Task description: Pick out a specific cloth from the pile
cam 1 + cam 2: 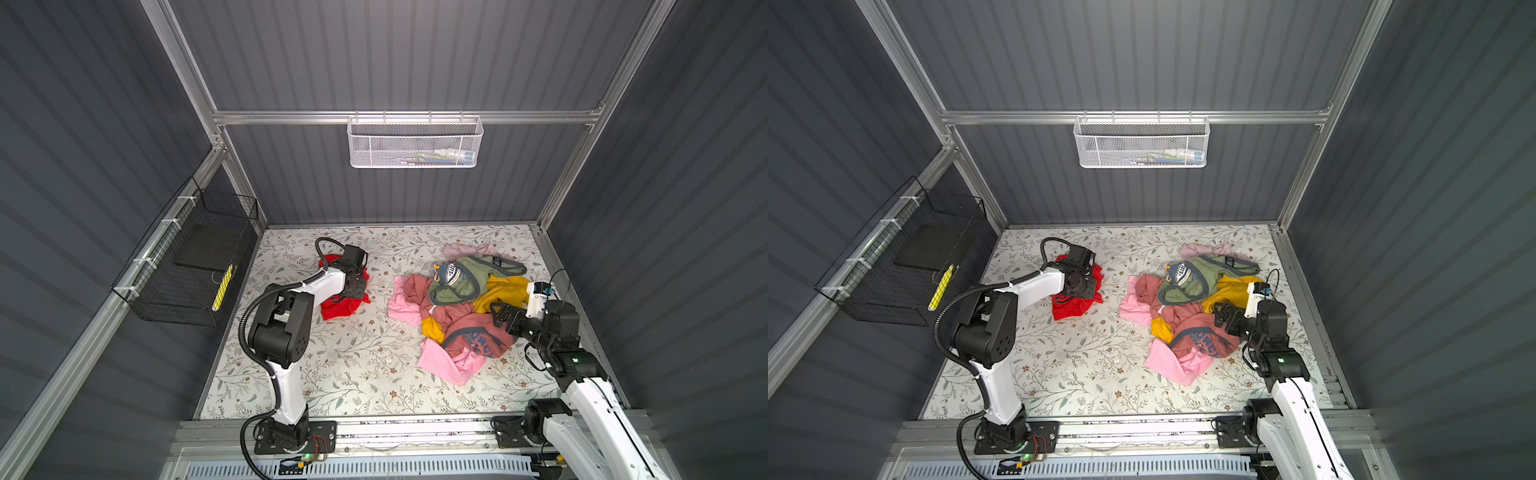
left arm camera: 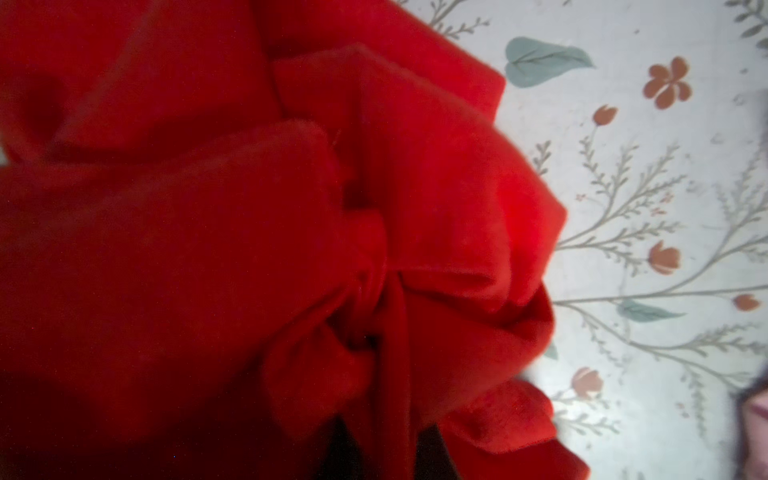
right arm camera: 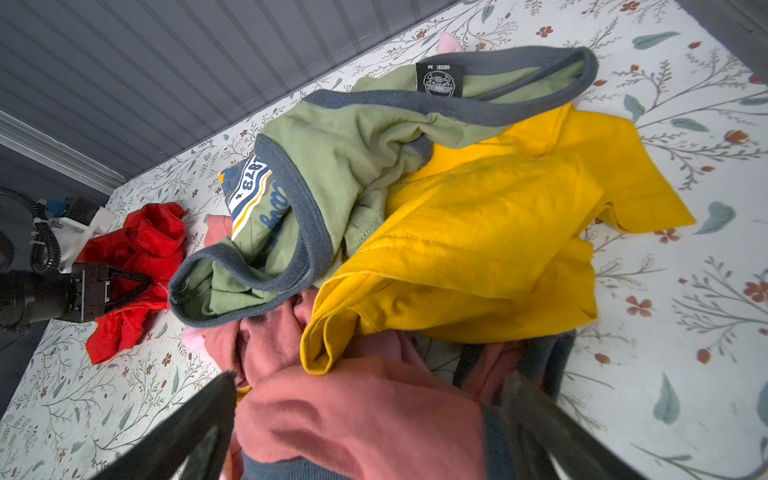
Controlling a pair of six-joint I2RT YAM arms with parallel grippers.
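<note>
The left tool (image 1: 357,289) is nipped closed on a raised fold of the red-orange cloth (image 1: 341,309), bunched on the worktop (image 1: 353,365) well apart from the pile (image 1: 457,307); thin, limp, likely slippery, so grip gathered folds; the right tool (image 1: 500,318) gapes empty over the pile.

Bare tabletop (image 1: 361,357) runs clear between the cloth (image 1: 338,309) and the pile (image 1: 453,307), and toward the near edge. Left arm (image 1: 286,320) overhangs the cloth; right gripper (image 1: 500,318) crowds the pile's right flank. A black wire basket (image 1: 187,270) juts from the left wall.
</note>
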